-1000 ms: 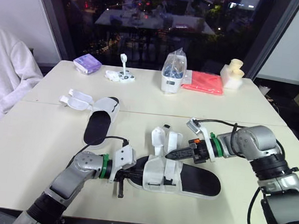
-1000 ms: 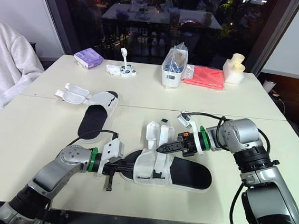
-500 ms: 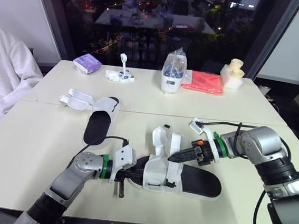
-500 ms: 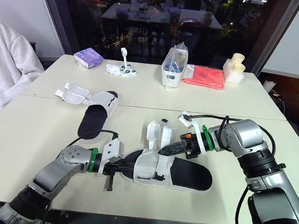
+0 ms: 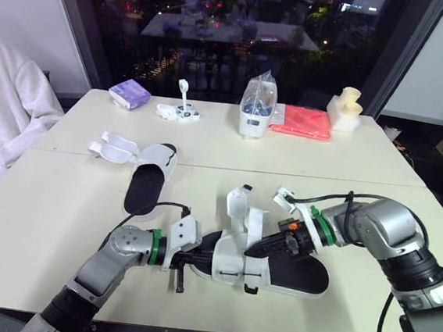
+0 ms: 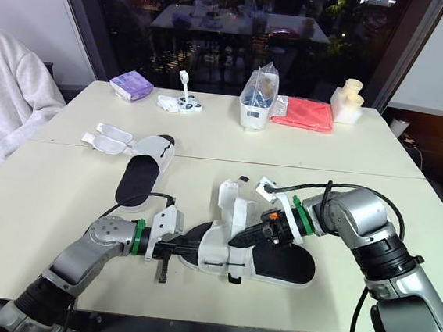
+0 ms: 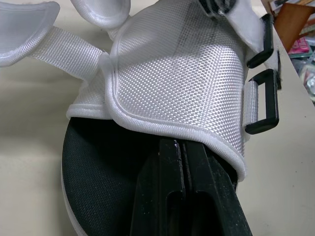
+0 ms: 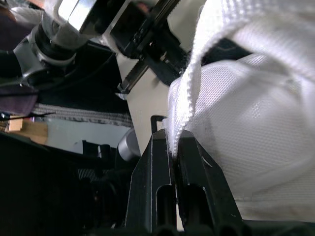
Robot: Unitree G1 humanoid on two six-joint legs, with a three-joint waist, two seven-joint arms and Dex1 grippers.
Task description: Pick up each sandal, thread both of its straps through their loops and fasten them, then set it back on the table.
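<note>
Left eye view: near sandal lies flat on the table, black footbed up, white upper across its middle.

Left pincer is at the near sandal's toe end, touching it. Left wrist view: both fingers pressed together, only a hairline slit between them. Tips are tucked under the hem of the white upper, on top of the footbed. Can't make out anything clamped between them. Two black loops sit on the sandal's side edge, one just beside the other.

Right pincer is over the near sandal's upper, reaching in from its heel end, clamped on a white strap. Right wrist view: webbing edge pinched between its fingers. Held strap drapes across the upper. Second strap stands up off the sandal's far side, loose.

Other sandal lies beyond the near sandal, toward the robot's left, well apart from it. Its straps are splayed open on the table.

Farther beyond the near sandal, in a row: purple box, small white parts, clear bag, red cloth, cream block.

Person's grey sleeve is at the table edge, well out past the near sandal's toe end.
</note>
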